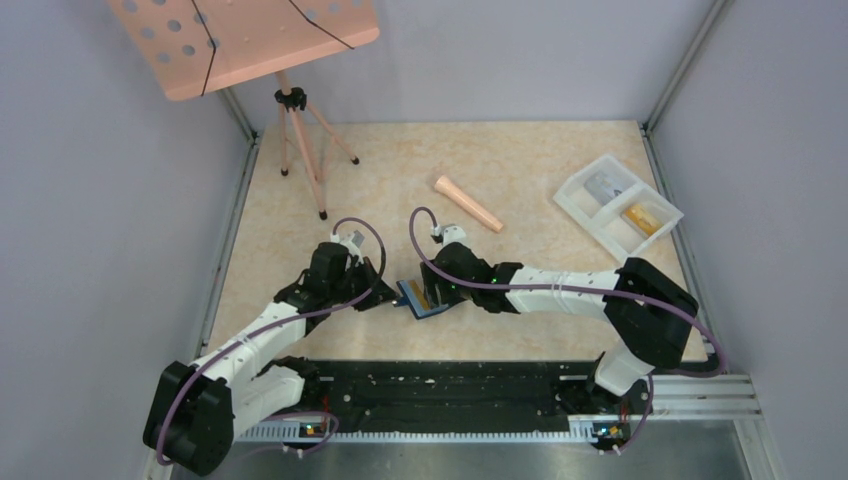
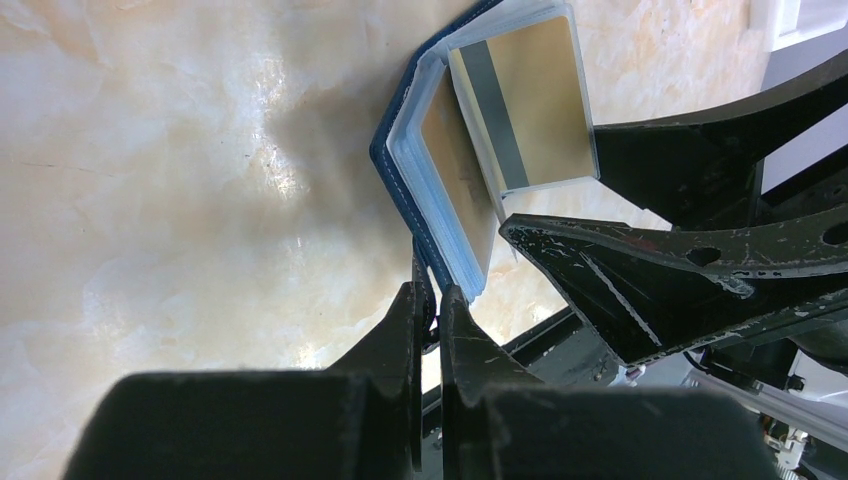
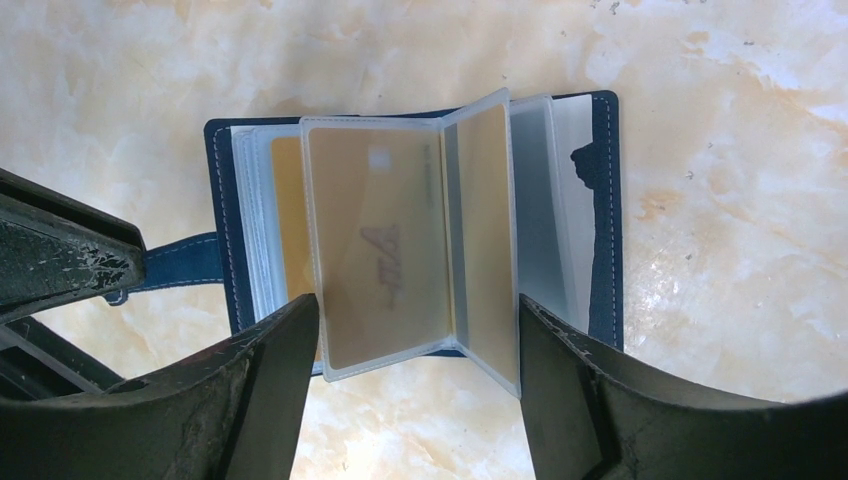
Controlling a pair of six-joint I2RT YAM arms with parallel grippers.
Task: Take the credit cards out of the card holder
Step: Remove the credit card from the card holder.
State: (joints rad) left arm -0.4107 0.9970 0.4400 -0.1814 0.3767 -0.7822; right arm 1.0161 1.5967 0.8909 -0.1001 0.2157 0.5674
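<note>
While the left tool (image 2: pixel 430 292) pinches tight on the tab (image 3: pixel 185 262) of the card holder (image 3: pixel 222 180), the right tool (image 3: pixel 415 400) gapes empty astride floppy sleeves (image 3: pixel 530 200); the stiff, slick tan-gold credit card (image 3: pixel 375 250) likely needs an edge pinch.

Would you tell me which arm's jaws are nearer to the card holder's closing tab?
Left. Jaws of the left arm are shut on the tab of the card holder; those of the right arm stand open astride its clear sleeves.
</note>
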